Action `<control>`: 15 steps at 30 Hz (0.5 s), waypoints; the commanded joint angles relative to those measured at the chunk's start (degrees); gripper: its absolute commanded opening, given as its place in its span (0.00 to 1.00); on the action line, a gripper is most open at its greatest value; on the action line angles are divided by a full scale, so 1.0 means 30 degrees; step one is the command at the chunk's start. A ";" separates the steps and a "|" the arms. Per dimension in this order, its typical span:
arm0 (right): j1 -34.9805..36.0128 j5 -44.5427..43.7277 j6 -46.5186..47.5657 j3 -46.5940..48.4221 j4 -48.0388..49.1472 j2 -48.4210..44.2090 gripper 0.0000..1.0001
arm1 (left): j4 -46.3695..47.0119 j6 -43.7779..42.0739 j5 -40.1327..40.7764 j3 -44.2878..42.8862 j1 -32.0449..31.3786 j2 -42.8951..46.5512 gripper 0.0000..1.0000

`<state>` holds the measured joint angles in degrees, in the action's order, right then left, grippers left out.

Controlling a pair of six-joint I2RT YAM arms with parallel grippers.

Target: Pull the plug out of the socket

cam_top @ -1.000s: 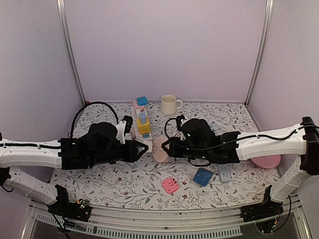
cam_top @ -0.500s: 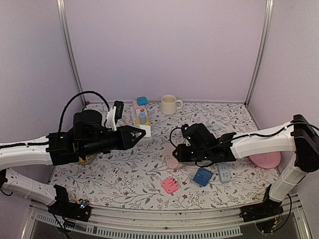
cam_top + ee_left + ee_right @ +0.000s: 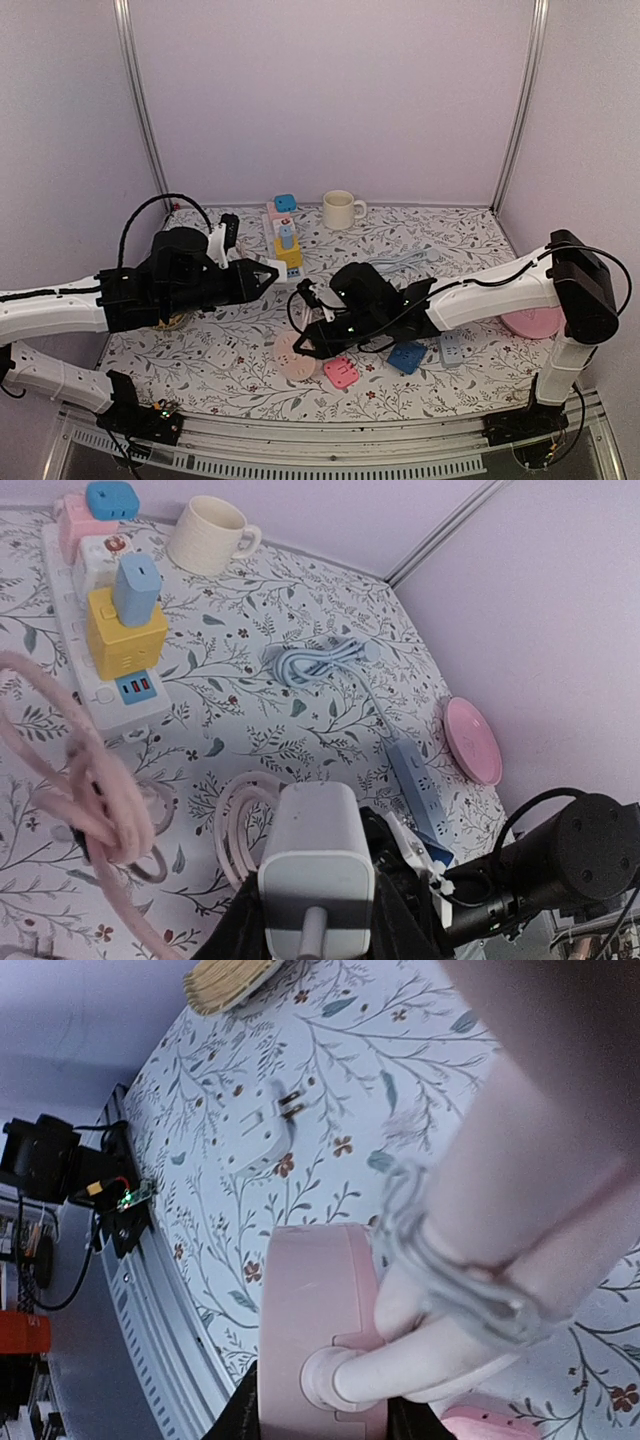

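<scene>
My left gripper (image 3: 268, 272) is shut on a white plug (image 3: 272, 270) and holds it above the table, left of centre. In the left wrist view the plug (image 3: 315, 845) fills the space between my fingers, free of any socket. My right gripper (image 3: 303, 343) is shut on a round pink socket (image 3: 290, 358), low near the table's front. In the right wrist view the socket (image 3: 320, 1320) sits between the jaws, its bundled pink cord (image 3: 520, 1160) trailing up. The cord also shows in the left wrist view (image 3: 95, 780). Plug and socket are well apart.
A white power strip (image 3: 270, 230) with coloured cube adapters and a cream mug (image 3: 342, 209) stand at the back. A pink adapter (image 3: 341, 372), a blue adapter (image 3: 407, 356) and a pale socket block (image 3: 453, 348) lie at the front right. A pink plate (image 3: 535, 323) is at the far right. A small white plug (image 3: 260, 1130) lies on the cloth.
Plug and socket were together at the centre. My left gripper has drawn back left and up with the white plug. My right gripper has carried the pink socket forward and left.
</scene>
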<state>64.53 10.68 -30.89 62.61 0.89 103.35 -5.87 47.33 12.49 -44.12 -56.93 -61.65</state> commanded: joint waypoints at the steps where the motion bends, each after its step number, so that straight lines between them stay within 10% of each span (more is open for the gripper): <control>1: -0.0008 0.3502 0.1133 -0.0018 0.1274 0.0310 0.03 | -0.0232 0.0262 -0.0012 0.0485 0.0535 -0.0018 0.01; 10: 0.0367 0.5188 0.0985 0.0560 0.0881 0.2256 0.10 | 0.0432 0.0475 -0.0712 0.0756 0.0694 -0.1254 0.00; 15: 0.0368 0.3694 0.1082 0.1409 -0.0464 0.2646 0.31 | 0.0651 0.0542 -0.0948 0.0848 0.0694 -0.1966 0.00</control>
<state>65.25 25.08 -28.73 64.55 1.87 109.82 -6.17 48.53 10.74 -42.19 -55.44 -66.15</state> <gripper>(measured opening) 0.296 0.264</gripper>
